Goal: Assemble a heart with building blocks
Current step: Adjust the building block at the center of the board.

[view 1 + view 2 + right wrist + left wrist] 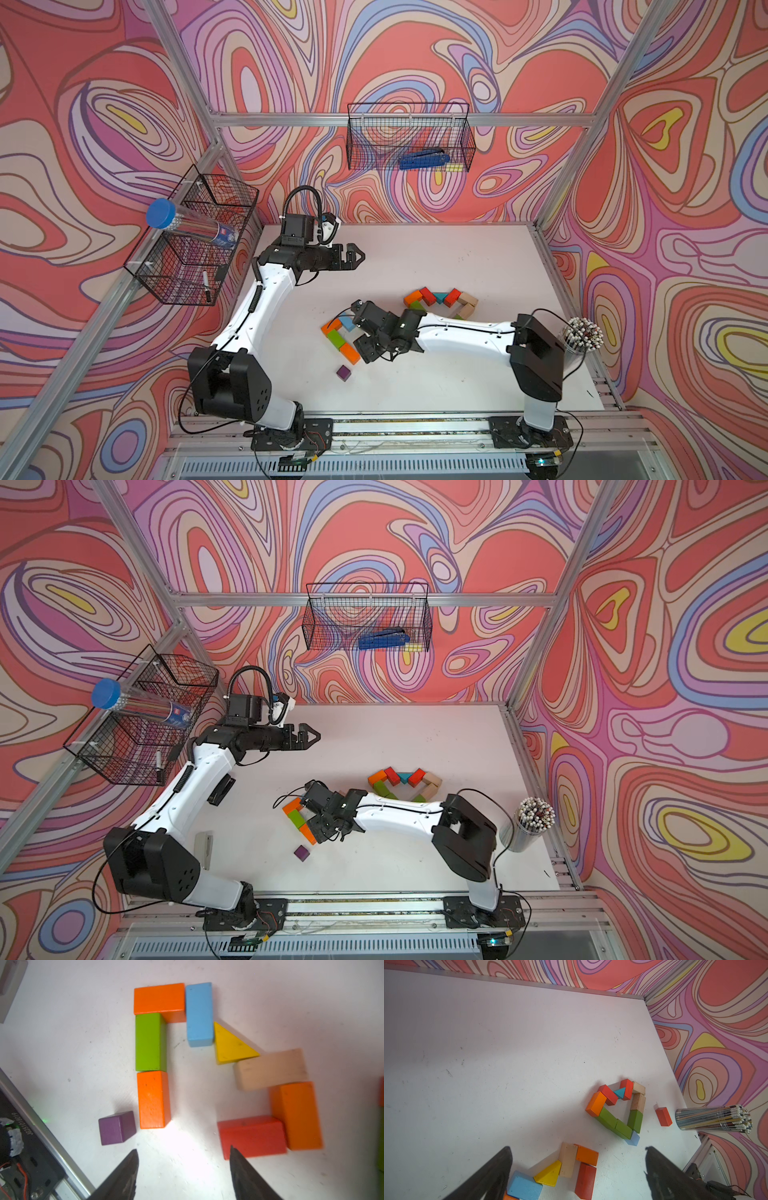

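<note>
Building blocks point(150, 1042) sit on the bench point(62, 1022) in 2 groups: an 8-piece unclosed outline point(199, 1014) just beside the purple cube point(116, 1128), and a closed ring point(596, 1103) well apart from the cube, beyond the outline. The outline's gap runs from the orange brick point(153, 1099) next to the cube to the red brick point(251, 1136) further off.

Right tool point(183, 1148): released, nothing between the jaws, low over that gap, near the cube. Left tool point(577, 1147): jaws spread wide, empty, raised, well away from the cube.

My read: the outline needs its tip closed, and the cube is the obvious loose piece. Doing it well:
- Come straight down.
- Grip the 2 cube faces that don't face the orange brick; that slot looks too tight for a finger.
- Seat fully before clenching, then lift clear.
- Set it into the gap without nudging red or orange. They're loose and will likely slide.
</note>
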{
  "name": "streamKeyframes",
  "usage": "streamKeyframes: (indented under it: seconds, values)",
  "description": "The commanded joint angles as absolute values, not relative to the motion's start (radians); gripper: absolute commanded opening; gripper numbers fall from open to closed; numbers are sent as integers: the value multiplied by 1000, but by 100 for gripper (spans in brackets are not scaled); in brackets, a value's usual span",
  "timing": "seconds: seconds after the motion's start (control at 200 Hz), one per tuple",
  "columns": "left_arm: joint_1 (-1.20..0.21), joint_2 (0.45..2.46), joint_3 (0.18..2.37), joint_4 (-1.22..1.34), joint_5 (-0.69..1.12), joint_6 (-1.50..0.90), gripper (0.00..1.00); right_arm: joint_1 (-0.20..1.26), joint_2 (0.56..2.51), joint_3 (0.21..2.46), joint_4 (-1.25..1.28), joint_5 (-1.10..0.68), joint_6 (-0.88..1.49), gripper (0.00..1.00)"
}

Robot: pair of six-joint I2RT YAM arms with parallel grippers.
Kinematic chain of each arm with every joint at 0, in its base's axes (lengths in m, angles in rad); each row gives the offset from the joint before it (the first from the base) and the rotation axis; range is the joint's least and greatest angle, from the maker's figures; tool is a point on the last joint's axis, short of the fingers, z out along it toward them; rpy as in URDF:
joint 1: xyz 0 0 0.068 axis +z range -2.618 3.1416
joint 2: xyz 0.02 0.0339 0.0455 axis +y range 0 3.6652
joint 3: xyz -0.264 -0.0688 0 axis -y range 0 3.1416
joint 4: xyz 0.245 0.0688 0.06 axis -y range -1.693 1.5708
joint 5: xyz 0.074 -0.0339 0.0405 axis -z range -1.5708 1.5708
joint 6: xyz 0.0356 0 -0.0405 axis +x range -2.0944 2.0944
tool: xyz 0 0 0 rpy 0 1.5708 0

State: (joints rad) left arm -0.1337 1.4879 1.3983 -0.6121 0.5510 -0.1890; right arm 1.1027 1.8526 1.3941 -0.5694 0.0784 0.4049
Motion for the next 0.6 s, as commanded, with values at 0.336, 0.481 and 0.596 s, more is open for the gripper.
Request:
streamKeyframes:
  seconds: [0.336, 0.481, 0.596]
  values:
    - [-143, 1444, 1357, -542, 576, -209, 100, 698, 1500, 1091, -580, 55, 496, 80]
    - [-148, 1459, 1359, -545, 587, -209, 100, 574, 1515, 1103, -595, 1, 459, 86]
    - [-169, 1453, 1357, -545, 578, -198, 100, 464, 1554, 1111, -556, -82, 456, 87]
